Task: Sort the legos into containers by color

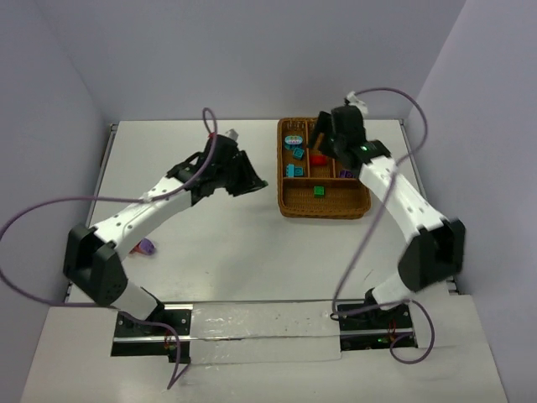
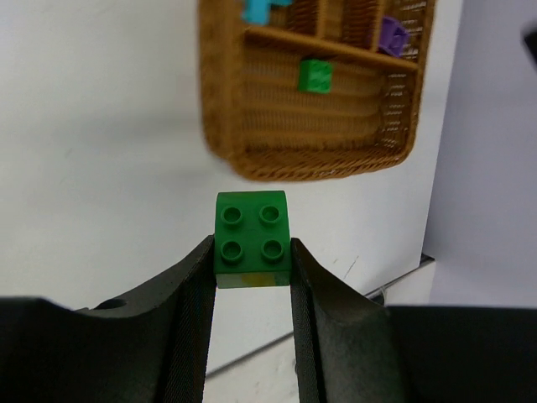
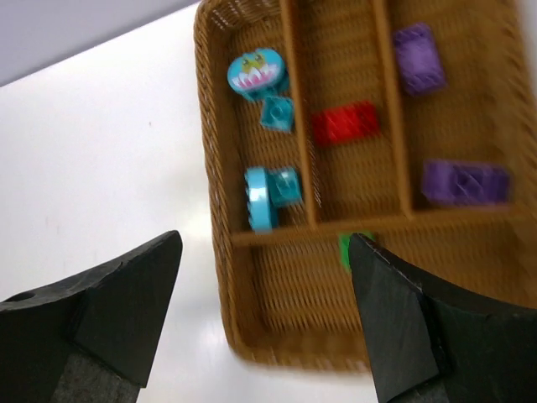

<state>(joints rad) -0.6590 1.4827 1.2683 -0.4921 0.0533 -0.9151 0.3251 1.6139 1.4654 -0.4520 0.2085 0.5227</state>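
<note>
Two arms, top view: we see the left pincer [image 1: 252,180] out over the white worktop [image 1: 235,243], left of the wicker tray [image 1: 323,211]. The right pincer [image 1: 323,138] hangs above the tray's narrow slots.
Tray contents, top view: teal legos [image 1: 294,155] lie in the left narrow slot, a red lego [image 1: 319,157] in the middle one and a purple lego [image 1: 346,173] in the right one. A green lego [image 1: 319,191] lies in the wide near slot.
Stray piece, top view: a loose purple lego [image 1: 147,246] lies on the worktop just beside the left arm.
Left pincer, left wrist view: it is clamped on a held green brick [image 2: 252,239], studs facing us, one dark finger pressed on each side.
Brick's place, left wrist view: it is above the worktop, short of the tray's outer wall [image 2: 310,172] and apart from it. Beyond that wall we see the green lego [image 2: 315,75] in the wide slot.
Right pincer, right wrist view: its fingers [image 3: 134,302] are spread wide, above the tray's left wall and wide slot.
Slots, right wrist view: the teal legos [image 3: 270,193] are in the left slot, the red lego [image 3: 346,123] in the middle, and two purple legos [image 3: 418,57] on the right. The green lego [image 3: 344,250] is partly hidden behind the right finger.
</note>
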